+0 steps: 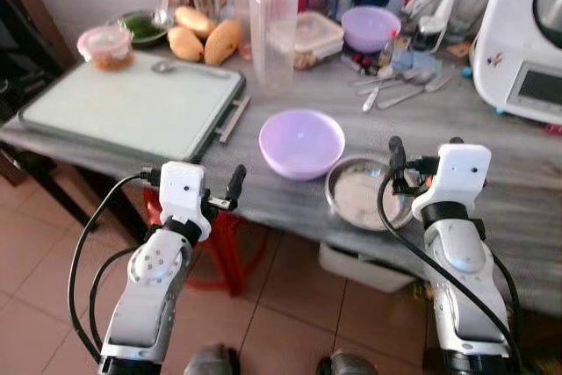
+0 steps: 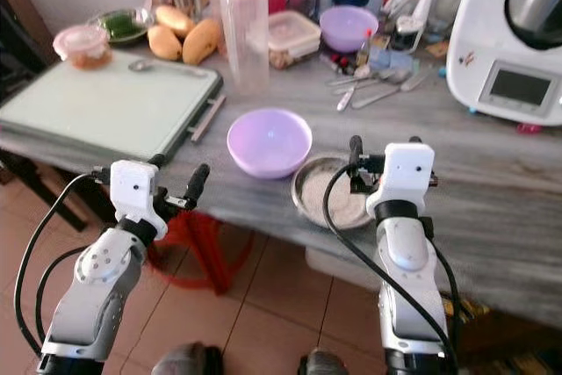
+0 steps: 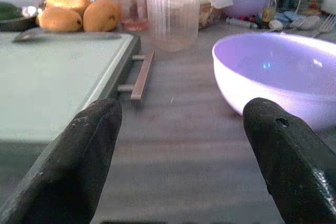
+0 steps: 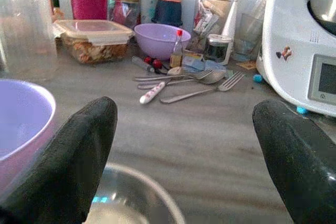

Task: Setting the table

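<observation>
Here, hands [image 1: 198, 182] at counter [image 1: 263, 199] edge.

A lilac bowl [image 1: 301, 142] sits upright and empty near the front edge of the grey table [image 1: 492, 173]. Touching it at about four o'clock is a shallow round metal dish [image 1: 364, 193], also upright. At one o'clock, well apart, lie loose spoons and a fork [image 1: 399, 88], with a second lilac bowl [image 1: 370, 27] behind them.
</observation>
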{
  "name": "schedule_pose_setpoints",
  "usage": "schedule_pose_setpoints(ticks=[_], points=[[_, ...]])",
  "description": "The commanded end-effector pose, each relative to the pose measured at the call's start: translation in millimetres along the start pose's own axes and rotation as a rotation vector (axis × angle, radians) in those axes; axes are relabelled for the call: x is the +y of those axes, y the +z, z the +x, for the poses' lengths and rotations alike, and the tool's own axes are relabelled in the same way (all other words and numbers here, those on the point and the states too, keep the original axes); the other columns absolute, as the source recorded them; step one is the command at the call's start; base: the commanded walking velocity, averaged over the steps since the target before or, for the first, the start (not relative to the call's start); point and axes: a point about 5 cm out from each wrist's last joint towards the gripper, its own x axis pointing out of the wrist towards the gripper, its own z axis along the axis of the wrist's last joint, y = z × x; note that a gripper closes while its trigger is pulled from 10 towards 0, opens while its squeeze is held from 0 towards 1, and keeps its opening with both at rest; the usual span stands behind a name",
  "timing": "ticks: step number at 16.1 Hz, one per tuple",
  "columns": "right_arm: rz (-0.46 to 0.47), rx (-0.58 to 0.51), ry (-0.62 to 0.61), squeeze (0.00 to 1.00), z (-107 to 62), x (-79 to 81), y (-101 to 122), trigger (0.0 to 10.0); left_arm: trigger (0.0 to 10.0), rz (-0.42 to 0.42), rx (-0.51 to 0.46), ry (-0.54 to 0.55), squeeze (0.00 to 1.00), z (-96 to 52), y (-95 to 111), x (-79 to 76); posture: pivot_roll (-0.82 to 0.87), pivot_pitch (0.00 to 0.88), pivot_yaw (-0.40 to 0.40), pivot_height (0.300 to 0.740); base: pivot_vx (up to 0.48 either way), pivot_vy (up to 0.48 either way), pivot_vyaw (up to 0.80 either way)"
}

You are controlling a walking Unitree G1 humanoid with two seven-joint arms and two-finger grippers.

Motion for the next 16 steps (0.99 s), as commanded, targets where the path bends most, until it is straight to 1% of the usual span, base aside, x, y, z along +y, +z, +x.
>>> schedule_pose_setpoints(ticks=[1, 3, 4, 5, 6, 8, 9, 10, 11, 15, 16], points=[[0.009, 0.017, -0.018, 0.0, 1.5, -2.3, -1.6, 10.0, 10.0, 0.004, 0.012, -0.001, 0.0, -0.5, -1.1, 0.2, 0.0, 0.0, 0.011, 0.74, -0.266, 0.0, 0.0], [0.004, 0.02, -0.013, 0.0, 1.3, 0.0, -1.8, 10.0, 10.0, 0.004, 0.013, -0.002, 0.0, -0.7, -0.9, 0.0, 0.0, 0.0, 0.011, 0.74, -0.276, 0.0, 0.0], [-0.063, 0.018, -0.03, 0.0, 2.1, -0.2, -3.0, 10.0, 10.0, 0.006, 0.013, -0.004, 0.0, -0.8, -0.8, -0.1, 0.0, 0.0, 0.01, 0.74, -0.281, 0.0, 0.0], [-0.085, 0.019, -0.031, 0.0, 2.5, -0.4, -3.8, 10.0, 10.0, 0.006, 0.013, -0.004, 0.0, -0.9, -0.7, -0.2, 0.0, 0.0, 0.009, 0.74, -0.281, 0.0, 0.0], [-0.076, 0.032, -0.022, 0.0, 2.5, 0.6, -7.0, 10.0, 10.0, 0.006, 0.013, -0.005, 0.0, -1.2, -0.7, -0.3, 0.0, 0.0, 0.009, 0.74, -0.27, 0.0, 0.0], [-0.045, 0.028, -0.059, 0.0, 2.5, -0.8, -7.8, 10.0, 10.0, 0.006, 0.013, -0.008, 0.0, -1.4, -0.6, -0.6, 0.0, 0.0, 0.009, 0.74, -0.268, 0.0, 0.0], [-0.056, 0.029, -0.07, 0.0, 2.5, -2.3, -8.0, 10.0, 10.0, 0.006, 0.014, -0.011, 0.0, -1.5, -0.7, -1.2, 0.0, 0.0, 0.01, 0.74, -0.262, 0.0, 0.0], [-0.045, 0.063, -0.029, 0.0, 1.4, -1.0, -10.5, 10.0, 10.0, 0.006, 0.015, -0.014, 0.0, -1.5, -0.7, -1.8, 0.0, 0.0, 0.009, 0.74, -0.259, 0.0, 0.0], [-0.051, 0.065, -0.017, 0.0, 0.6, -0.4, -10.7, 10.0, 10.0, 0.005, 0.015, -0.014, 0.0, -1.4, -0.7, -1.9, 0.0, 0.0, 0.01, 0.74, -0.259, 0.0, 0.0], [-0.032, 0.038, 0.017, 0.0, -0.6, 4.2, -6.6, 10.0, 10.0, 0.007, 0.016, -0.017, 0.0, -0.9, -0.8, -2.6, 0.0, 0.0, 0.009, 0.74, -0.254, 0.0, 0.0], [-0.014, 0.033, 0.029, 0.0, -0.3, 5.0, -5.7, 10.0, 10.0, 0.007, 0.017, -0.018, 0.0, -0.6, -0.9, -3.1, 0.0, 0.0, 0.006, 0.74, -0.244, 0.0, 0.0]])
